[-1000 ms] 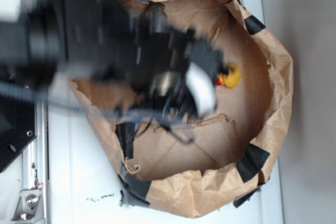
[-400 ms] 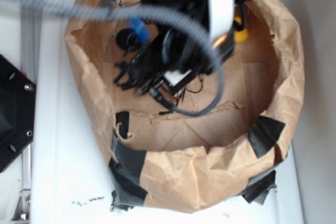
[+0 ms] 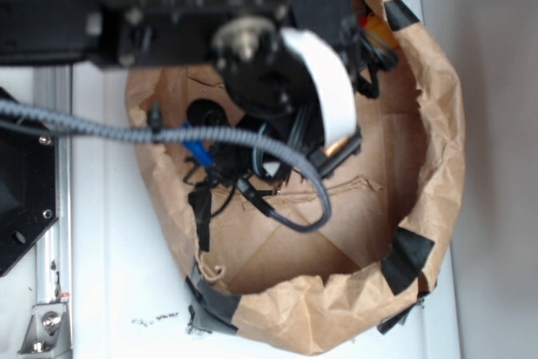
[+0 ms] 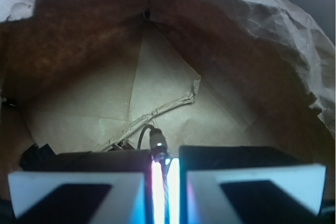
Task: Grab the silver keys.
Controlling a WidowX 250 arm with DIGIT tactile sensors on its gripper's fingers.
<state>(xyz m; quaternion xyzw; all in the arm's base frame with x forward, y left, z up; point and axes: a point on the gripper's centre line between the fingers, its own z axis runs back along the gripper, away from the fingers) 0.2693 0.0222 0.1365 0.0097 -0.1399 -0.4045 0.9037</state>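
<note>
1. The arm (image 3: 168, 6) is boxy matte black, its plates studded with small round screws
2. A silver round hub (image 3: 244, 39) sits on the wrist, next to a curved white band (image 3: 324, 86)
3. A grey ribbed cable (image 3: 126, 128) and thin black wires hang beneath, with a blue connector (image 3: 195, 150)
4. The gripper (image 4: 165, 182) shows black fingers (image 4: 84, 163) with white-edged pads

Silver keys hidden; tool (image 4: 163, 174) cut off.
</note>
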